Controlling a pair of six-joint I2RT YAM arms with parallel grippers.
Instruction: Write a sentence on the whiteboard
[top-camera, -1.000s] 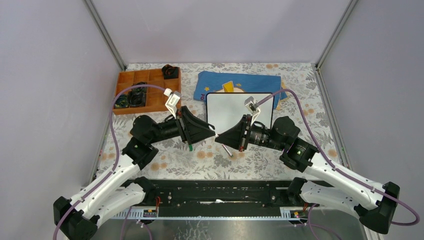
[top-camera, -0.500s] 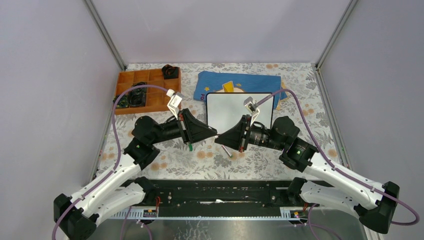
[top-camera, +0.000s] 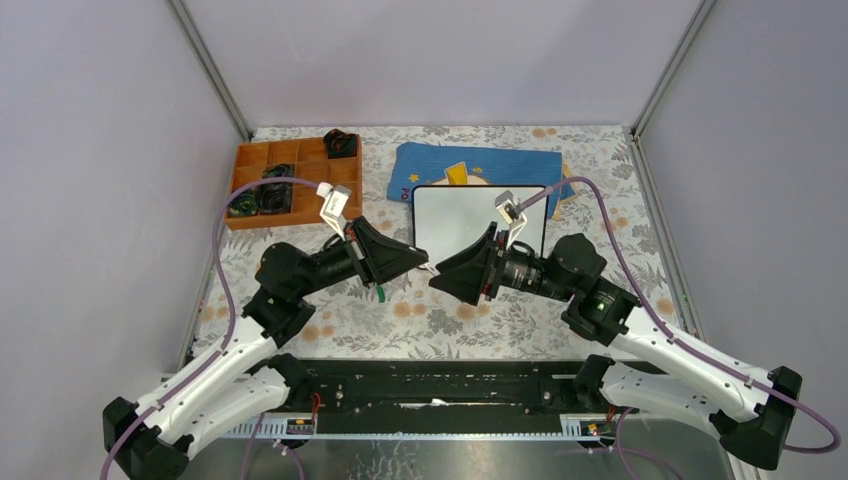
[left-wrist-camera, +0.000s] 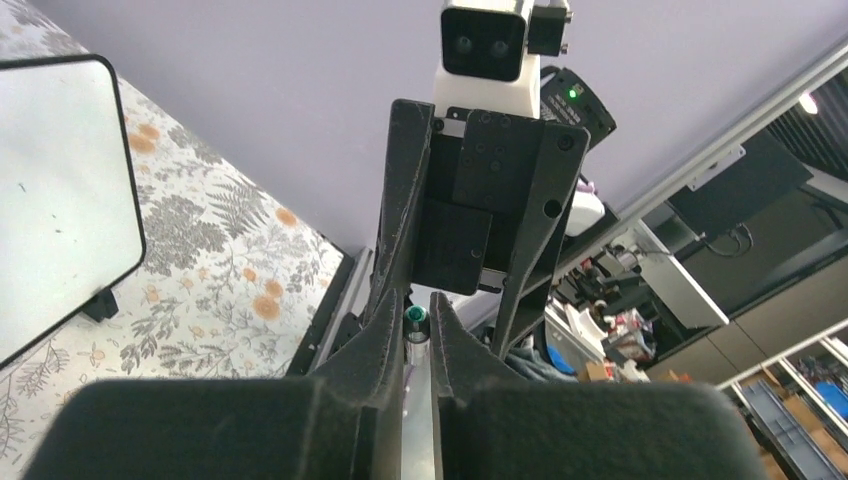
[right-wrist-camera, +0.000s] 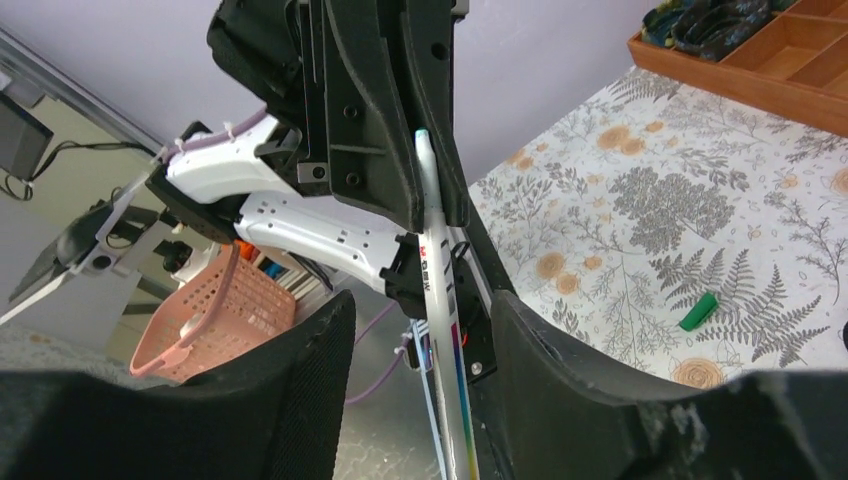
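Marker (right-wrist-camera: 437, 300), white in the body with coloured print along it, sits pinched between the fingers of the left gripper (left-wrist-camera: 417, 305), which stand narrow and press on it from both sides. It points straight at the right gripper (top-camera: 441, 278), and the 2 grippers meet nearly tip to tip above the table (top-camera: 620, 200) in the top view. The right gripper's 2 fingers are spread wide. In the right wrist view the marker runs down between them with a gap on either side, so they do not grip it. A green end of the marker shows between the left fingers in the left wrist view.

The whiteboard (top-camera: 478, 218) lies on the table just beyond the 2 grippers, a little to the right of where they meet. Its far edge overlaps the near edge of a blue cloth (top-camera: 500, 162) with a yellow print. What shows of the board's face is white; the right arm covers its near right part. A small green cap (top-camera: 381, 294) lies on the table under the left gripper, apart from the board. An orange tray (top-camera: 256, 157) with compartments stands at the far left, with dark objects (top-camera: 342, 143) in some of them.
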